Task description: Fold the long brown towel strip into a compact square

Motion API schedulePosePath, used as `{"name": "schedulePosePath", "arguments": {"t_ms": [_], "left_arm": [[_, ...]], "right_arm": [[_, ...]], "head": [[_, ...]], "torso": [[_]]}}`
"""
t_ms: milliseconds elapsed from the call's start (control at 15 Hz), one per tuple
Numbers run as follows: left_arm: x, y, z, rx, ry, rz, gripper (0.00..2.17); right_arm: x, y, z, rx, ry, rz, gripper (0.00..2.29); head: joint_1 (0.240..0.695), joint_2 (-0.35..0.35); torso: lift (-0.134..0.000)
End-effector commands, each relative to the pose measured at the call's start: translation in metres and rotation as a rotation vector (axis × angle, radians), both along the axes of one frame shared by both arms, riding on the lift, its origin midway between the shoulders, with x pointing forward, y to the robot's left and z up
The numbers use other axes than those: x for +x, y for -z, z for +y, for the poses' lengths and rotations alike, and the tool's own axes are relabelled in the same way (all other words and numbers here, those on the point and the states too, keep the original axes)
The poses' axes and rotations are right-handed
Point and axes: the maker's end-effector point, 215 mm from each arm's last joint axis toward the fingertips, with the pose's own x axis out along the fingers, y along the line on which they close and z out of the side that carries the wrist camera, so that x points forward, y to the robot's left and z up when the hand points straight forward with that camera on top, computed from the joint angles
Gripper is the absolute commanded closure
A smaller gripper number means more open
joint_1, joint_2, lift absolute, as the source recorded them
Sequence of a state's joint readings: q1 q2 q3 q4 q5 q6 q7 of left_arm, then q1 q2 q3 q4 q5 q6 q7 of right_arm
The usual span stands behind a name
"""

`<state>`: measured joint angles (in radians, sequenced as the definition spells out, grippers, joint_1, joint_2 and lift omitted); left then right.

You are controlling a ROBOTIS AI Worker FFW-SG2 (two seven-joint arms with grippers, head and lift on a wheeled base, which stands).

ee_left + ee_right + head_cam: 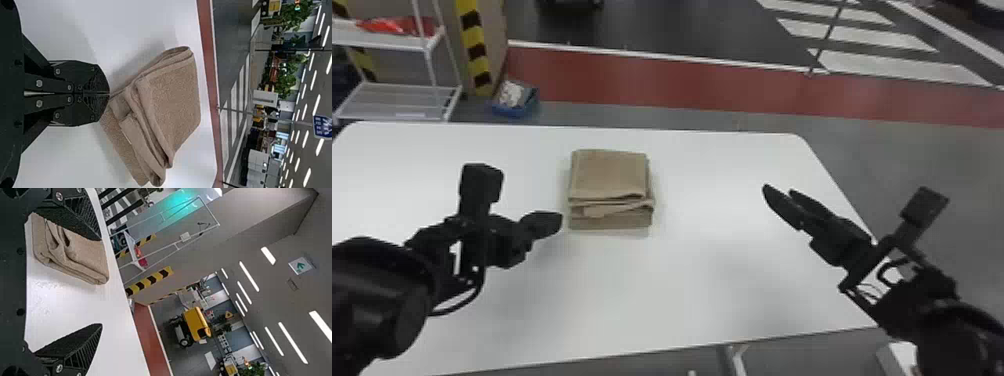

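White tabletop [682,290] fills much of the head view, its far edge running across the upper part and its right edge slanting down toward the lower right, with a broad stretch between the towel and the right hand [778,191], spread wide at centre right. A sign with a green arrow [300,265] hangs at the right wrist view's upper right. The brown towel [609,172], a squarish folded stack, lies left of centre, the left hand [558,223], fingers together, just beside its lower left corner
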<state>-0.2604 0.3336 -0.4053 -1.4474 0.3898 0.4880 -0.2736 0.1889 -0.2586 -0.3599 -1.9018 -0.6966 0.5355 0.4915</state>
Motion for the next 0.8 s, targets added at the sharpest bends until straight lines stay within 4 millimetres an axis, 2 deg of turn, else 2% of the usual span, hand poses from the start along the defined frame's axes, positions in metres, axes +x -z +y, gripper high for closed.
{"name": "schedulePosePath", "arguments": {"t_ms": [0,67,133,200,333,400,533,733], "left_arm": [[-0.005,-0.025,0.018,-0.030,-0.035,-0.018,1.42],[-0.004,-0.043,0.026,-0.058,-0.062,-0.036,1.23],[-0.003,-0.057,0.034,-0.059,-0.082,-0.057,1.21],[-0.002,-0.074,0.040,-0.063,-0.104,-0.089,1.10],[0.000,-0.101,0.053,-0.058,-0.154,-0.156,0.26],[0.004,-0.121,0.064,-0.020,-0.210,-0.240,0.06],[0.005,-0.144,0.086,-0.035,-0.291,-0.287,0.06],[-0.002,-0.142,0.103,-0.033,-0.372,-0.301,0.06]], "right_arm": [[0.008,0.009,-0.007,-0.029,0.016,0.015,0.08],[0.017,0.009,-0.013,-0.066,0.028,0.018,0.08],[0.024,0.013,-0.015,-0.099,0.032,0.031,0.08],[0.031,0.009,-0.013,-0.115,0.027,0.029,0.08],[0.040,0.008,-0.012,-0.150,0.021,0.036,0.08],[0.044,0.005,-0.012,-0.177,0.023,0.033,0.08],[0.051,0.003,-0.011,-0.221,0.018,0.041,0.08],[0.058,0.007,-0.012,-0.280,0.045,0.053,0.08]], "head": [[0.695,-0.211],[0.695,-0.203],[0.695,-0.199],[0.695,-0.194],[0.695,-0.183],[0.695,-0.171],[0.688,-0.154],[0.660,-0.127]], "torso": [[-0.120],[-0.120],[-0.120],[-0.120],[-0.120],[-0.120],[-0.120],[-0.120]]}}
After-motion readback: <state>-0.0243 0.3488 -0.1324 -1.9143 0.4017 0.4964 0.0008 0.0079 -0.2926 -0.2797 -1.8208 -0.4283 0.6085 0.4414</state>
